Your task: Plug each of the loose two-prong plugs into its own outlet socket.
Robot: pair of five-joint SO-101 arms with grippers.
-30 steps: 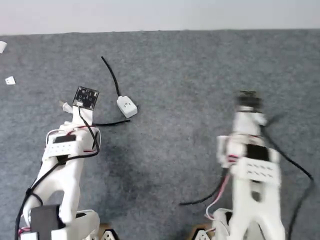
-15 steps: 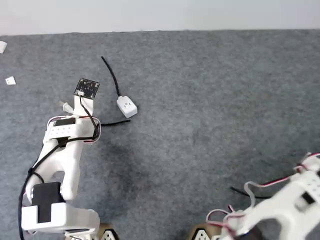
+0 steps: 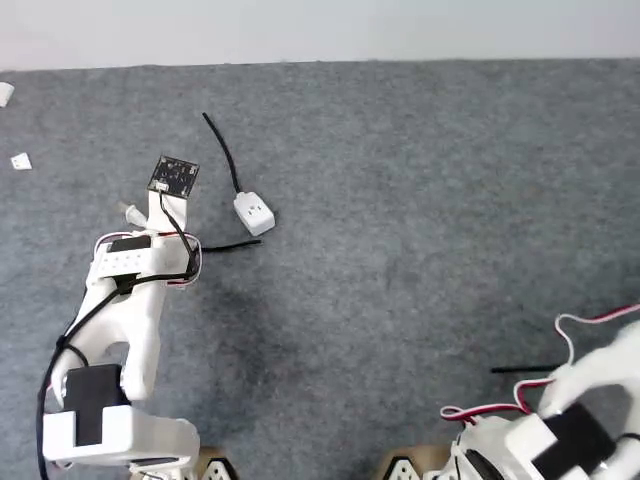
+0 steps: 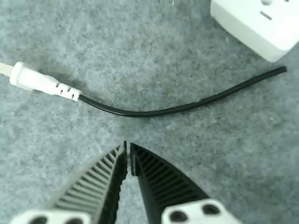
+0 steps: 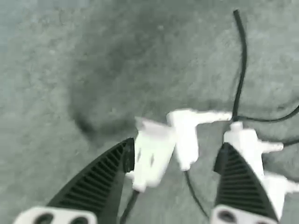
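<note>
A white two-prong plug [image 4: 39, 80] lies on the grey carpet with its black cord [image 4: 187, 108] curving toward a white outlet socket [image 4: 259, 23]. My left gripper [image 4: 127, 148] hovers shut just short of that cord, holding nothing. From above, the plug [image 3: 128, 212] lies beside the left arm [image 3: 130, 290] and the socket [image 3: 253, 213] sits to its right. My right gripper [image 5: 177, 147] is open over a second white socket block [image 5: 149, 158] and a white plug [image 5: 189, 133]. One finger is above the block. Whether these two are joined is blurred.
Another white plug-like piece [image 5: 250, 140] and a black cord [image 5: 240, 60] lie by the right gripper. The right arm [image 3: 575, 420] is folded low at the front right corner, a black cord [image 3: 525, 369] beside it. Bits of white scrap [image 3: 20, 161] lie far left.
The right arm has swung back from the middle right to the front right corner. The left arm pushed slightly forward a second ago and has since held still.
</note>
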